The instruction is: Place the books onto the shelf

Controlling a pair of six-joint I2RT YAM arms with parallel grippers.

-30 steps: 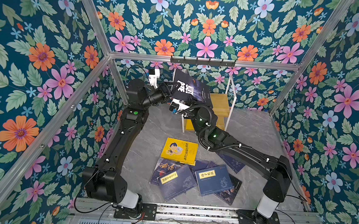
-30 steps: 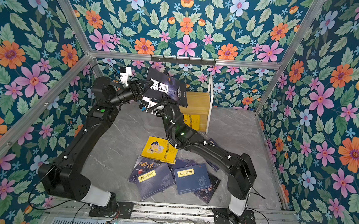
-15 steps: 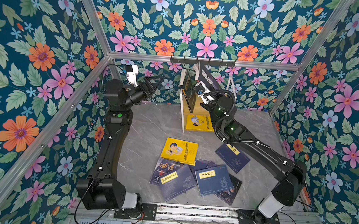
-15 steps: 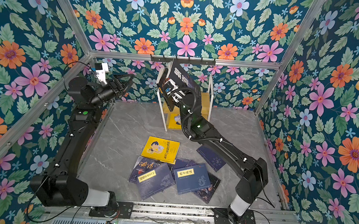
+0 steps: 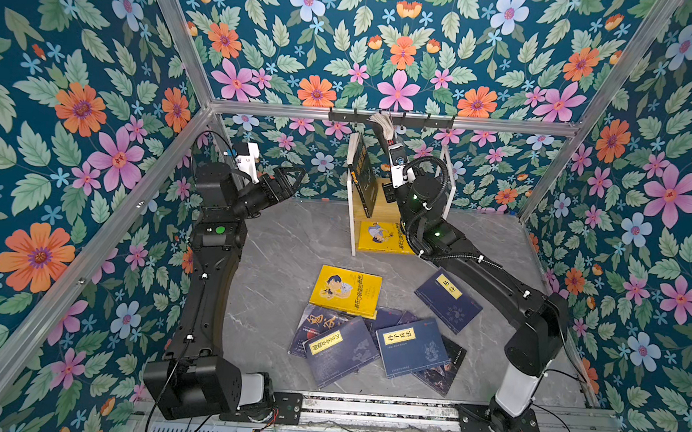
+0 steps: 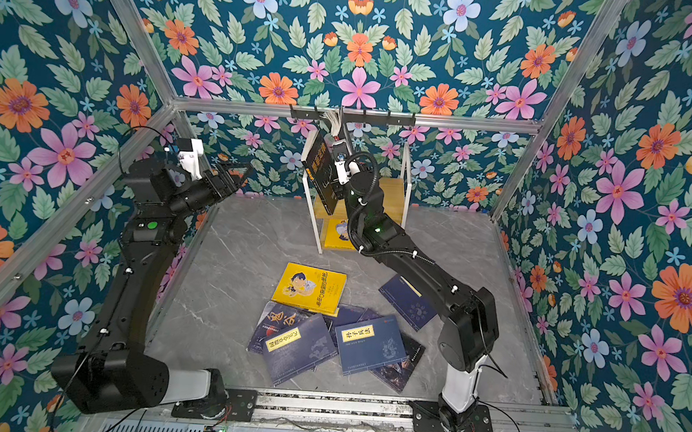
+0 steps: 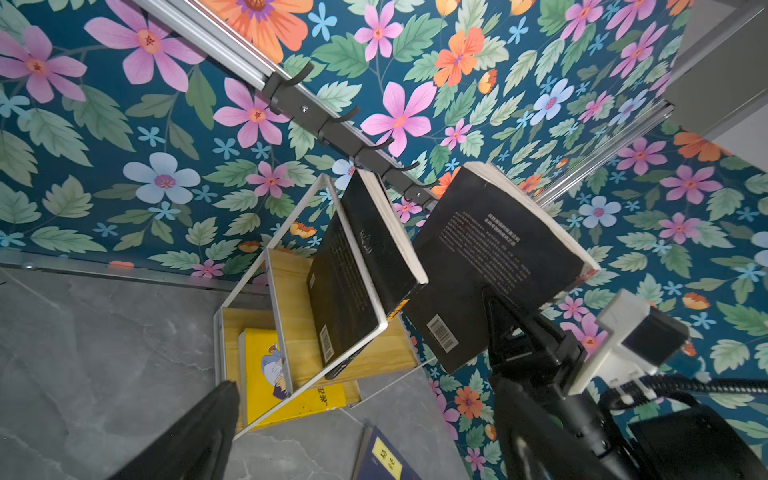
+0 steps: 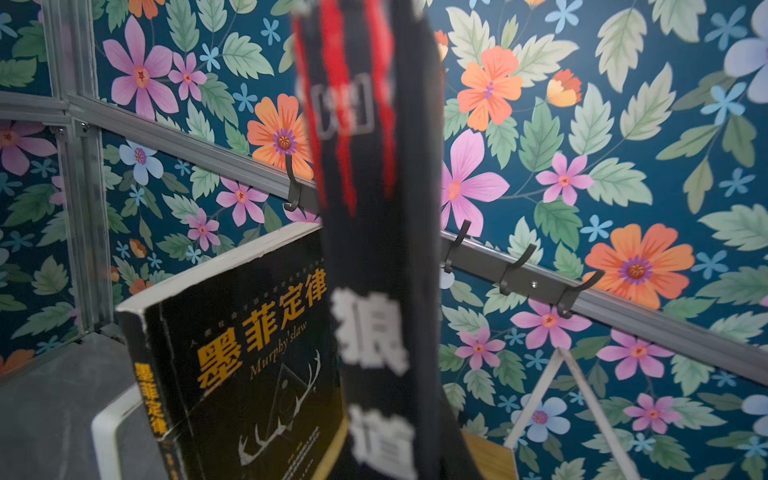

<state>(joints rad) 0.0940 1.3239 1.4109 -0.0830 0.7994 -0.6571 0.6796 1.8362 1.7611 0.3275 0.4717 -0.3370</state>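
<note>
Grey stone worktop (image 5: 284, 237), flower walls (image 5: 390, 41), one shelf (image 5: 351, 225) at the back.
My right gripper (image 5: 387, 147) pinches one black book (image 7: 498, 249) up over the shelf top. My left gripper (image 5: 297, 178) is wide open and empty, off to the side. Two sit on the shelf: a leaning book (image 5: 362, 180) and a yellow book (image 5: 378, 236). Other books (image 5: 345, 290) lie on the worktop.
</note>
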